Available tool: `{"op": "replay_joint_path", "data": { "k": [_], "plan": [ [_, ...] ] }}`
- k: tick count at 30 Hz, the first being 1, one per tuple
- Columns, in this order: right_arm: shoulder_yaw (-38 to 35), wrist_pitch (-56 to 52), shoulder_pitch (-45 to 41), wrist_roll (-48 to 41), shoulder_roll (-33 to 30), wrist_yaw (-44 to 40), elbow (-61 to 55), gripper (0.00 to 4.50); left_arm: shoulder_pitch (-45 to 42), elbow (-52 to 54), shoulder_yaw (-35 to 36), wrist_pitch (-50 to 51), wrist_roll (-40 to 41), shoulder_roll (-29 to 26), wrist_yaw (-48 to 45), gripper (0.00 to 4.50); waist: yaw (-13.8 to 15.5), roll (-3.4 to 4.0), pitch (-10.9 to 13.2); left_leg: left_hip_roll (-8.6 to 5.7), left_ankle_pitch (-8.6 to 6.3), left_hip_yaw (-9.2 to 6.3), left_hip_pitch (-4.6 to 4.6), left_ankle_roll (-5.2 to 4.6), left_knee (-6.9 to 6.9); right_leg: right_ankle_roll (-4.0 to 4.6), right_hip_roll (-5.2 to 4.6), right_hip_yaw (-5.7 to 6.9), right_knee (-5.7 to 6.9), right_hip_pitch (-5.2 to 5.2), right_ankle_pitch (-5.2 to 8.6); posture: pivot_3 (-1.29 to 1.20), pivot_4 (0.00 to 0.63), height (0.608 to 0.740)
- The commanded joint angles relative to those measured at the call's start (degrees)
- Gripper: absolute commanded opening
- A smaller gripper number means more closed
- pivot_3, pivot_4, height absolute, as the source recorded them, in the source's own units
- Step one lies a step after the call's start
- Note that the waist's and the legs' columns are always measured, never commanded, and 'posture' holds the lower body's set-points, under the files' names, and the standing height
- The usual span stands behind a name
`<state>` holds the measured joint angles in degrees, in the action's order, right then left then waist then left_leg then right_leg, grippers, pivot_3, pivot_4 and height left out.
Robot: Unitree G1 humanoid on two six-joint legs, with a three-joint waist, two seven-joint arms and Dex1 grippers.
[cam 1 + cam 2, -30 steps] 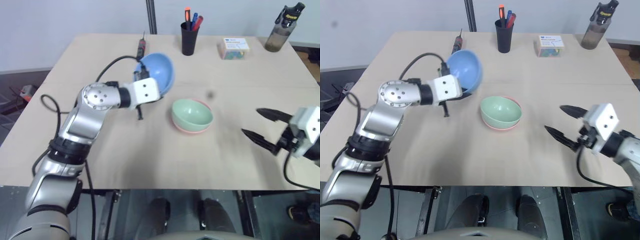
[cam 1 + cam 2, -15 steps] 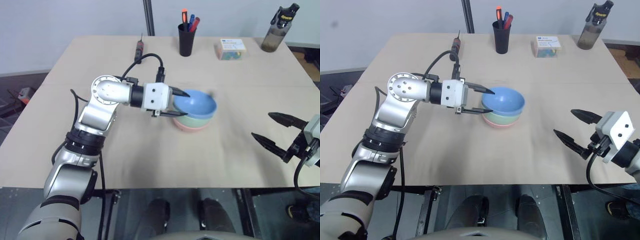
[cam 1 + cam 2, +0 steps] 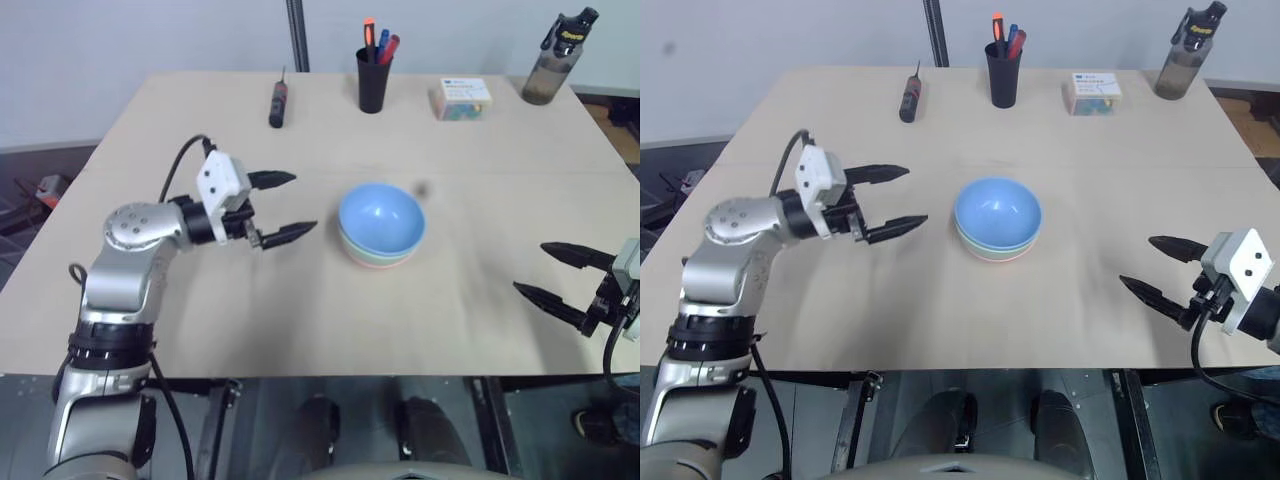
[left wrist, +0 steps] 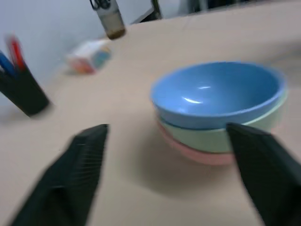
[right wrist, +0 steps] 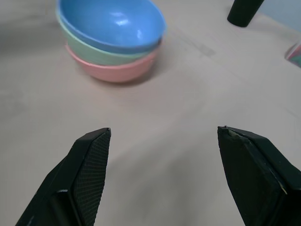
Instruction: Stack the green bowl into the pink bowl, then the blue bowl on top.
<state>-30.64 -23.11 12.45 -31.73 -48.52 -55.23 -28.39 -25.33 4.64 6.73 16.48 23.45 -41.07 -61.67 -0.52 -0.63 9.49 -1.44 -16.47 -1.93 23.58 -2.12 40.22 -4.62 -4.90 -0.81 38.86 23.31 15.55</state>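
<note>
The small box (image 3: 466,99) behind the bowls carries print too small to read. The blue bowl (image 3: 381,217) sits mouth up in the green bowl (image 5: 89,51), itself nested in the pink bowl (image 5: 115,71). Left of that stack, the left gripper (image 3: 284,206) has its jaws spread, empty; right of it, the right gripper (image 3: 562,276) looks likewise.

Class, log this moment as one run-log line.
stack: blue bowl on green bowl in pink bowl | left gripper: open, empty | right gripper: open, empty
</note>
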Motion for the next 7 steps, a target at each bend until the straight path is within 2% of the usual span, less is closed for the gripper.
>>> {"op": "replay_joint_path", "data": {
  "k": [1, 7],
  "plan": [
    [-2.5, 0.4, -0.8, -0.8, -2.0, -1.7, 1.3, 3.79, 6.2, 5.9, 4.3, 4.0, 1.1, -2.7, 3.4, 4.49, -0.1, 0.01, 0.0, 0.0, 0.0, -0.01, -0.01, 0.0, 0.0, 0.0, 0.0, 0.0, -0.01, -0.01, 0.0, 0.0, 0.15, 0.74],
    [-2.1, 0.0, -2.2, -0.8, -3.5, -2.9, 3.3, 3.79, 15.6, 10.6, 7.1, 6.8, 2.0, -4.8, 4.6, 4.49, 0.0, 0.01, 0.0, 0.04, -0.14, 0.0, -0.17, -0.22, -0.02, 0.0, -0.02, 0.0, -0.04, -0.18, 0.0, 0.0, 0.15, 0.74]
  ]
}}
